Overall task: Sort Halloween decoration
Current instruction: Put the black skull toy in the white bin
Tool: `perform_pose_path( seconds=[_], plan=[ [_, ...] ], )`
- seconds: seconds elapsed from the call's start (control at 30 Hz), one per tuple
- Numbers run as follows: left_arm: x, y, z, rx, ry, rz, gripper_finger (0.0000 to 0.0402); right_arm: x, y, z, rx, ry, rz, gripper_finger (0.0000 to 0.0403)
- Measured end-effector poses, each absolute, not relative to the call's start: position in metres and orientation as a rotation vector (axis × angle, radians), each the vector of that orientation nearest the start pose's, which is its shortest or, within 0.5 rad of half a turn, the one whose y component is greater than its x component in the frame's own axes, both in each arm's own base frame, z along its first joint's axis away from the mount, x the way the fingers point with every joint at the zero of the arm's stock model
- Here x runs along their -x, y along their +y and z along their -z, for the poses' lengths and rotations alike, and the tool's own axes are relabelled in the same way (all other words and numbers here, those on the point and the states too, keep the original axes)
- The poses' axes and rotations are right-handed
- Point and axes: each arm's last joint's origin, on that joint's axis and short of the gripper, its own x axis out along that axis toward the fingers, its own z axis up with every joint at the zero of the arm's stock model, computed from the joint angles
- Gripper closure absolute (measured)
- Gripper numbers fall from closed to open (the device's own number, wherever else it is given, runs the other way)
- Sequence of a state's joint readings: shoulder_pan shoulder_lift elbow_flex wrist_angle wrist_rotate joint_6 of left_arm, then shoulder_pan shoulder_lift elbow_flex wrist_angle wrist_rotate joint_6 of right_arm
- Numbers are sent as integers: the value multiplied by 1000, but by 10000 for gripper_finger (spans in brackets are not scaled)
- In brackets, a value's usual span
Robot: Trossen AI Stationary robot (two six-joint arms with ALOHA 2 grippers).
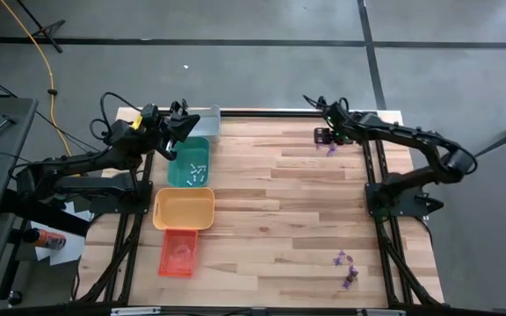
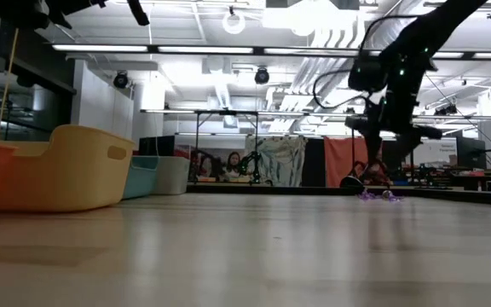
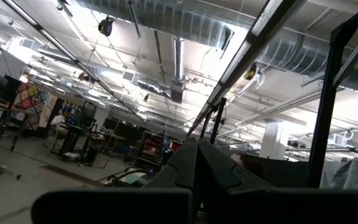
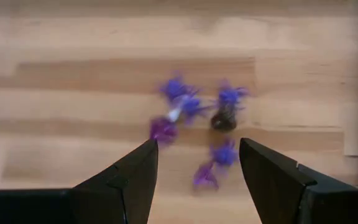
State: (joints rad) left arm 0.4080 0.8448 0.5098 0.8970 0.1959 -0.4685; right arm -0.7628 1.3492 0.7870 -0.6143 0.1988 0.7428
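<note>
Wooden table (image 1: 271, 202) under workshop lights | right gripper (image 4: 197, 165) held apart over a purple trinket cluster (image 4: 197, 118), none between the fingers yet | left gripper (image 1: 179, 118) closed, empty (above the teal tray (image 1: 189, 164)) | second cluster (image 1: 346, 269) unsorted; much remains.

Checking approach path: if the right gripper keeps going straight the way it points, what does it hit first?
Probably the cluster of tiny purple trinkets on the wooden table. The open right gripper points down at them, with no purple pieces between its fingers yet; depth is unclear.
</note>
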Motion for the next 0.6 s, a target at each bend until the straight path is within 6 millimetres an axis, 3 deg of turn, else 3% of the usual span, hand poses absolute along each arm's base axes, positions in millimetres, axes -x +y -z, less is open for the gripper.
perform_pose_path(
  seconds=[0.2, 0.6],
  plan=[
    [-165, 65, -328, 311, -566, -73, 402, -166, -191, -173, -948, 868, 1415, 183],
    [-165, 65, -327, 297, -561, -80, 402, -170, -205, -142, -1016, 961, 1406, 185]
  ],
)
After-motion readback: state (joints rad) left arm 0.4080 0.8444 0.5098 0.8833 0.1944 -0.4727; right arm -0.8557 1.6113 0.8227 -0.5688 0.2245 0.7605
